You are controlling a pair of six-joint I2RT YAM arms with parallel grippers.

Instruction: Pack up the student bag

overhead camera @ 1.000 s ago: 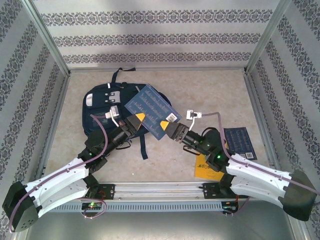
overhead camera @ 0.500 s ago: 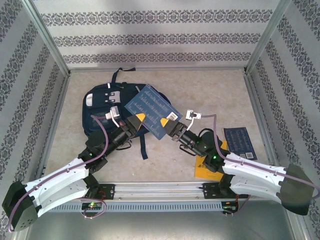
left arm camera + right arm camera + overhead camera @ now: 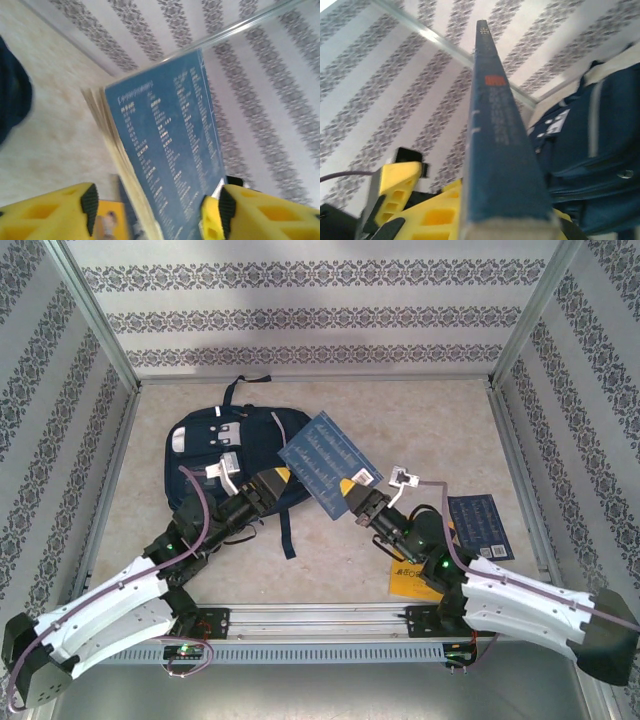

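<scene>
Student bag (image 3: 215, 445): navy, flat on table (image 3: 420, 420), far-left of centre. Left gripper (image 3: 273, 484) at bag's near-right edge. Right gripper (image 3: 357, 496) well to bag's right.
Left gripper: jaws wide, holding nothing.
Right gripper: clamped on near edge of blue book (image 3: 328, 453), book tilted up beside bag.
Change: left jaws, earlier closed on book, now parted. Book and right gripper shifted right.
Yellow book (image 3: 405, 580), blue booklet (image 3: 480, 520) lie by right arm.
</scene>
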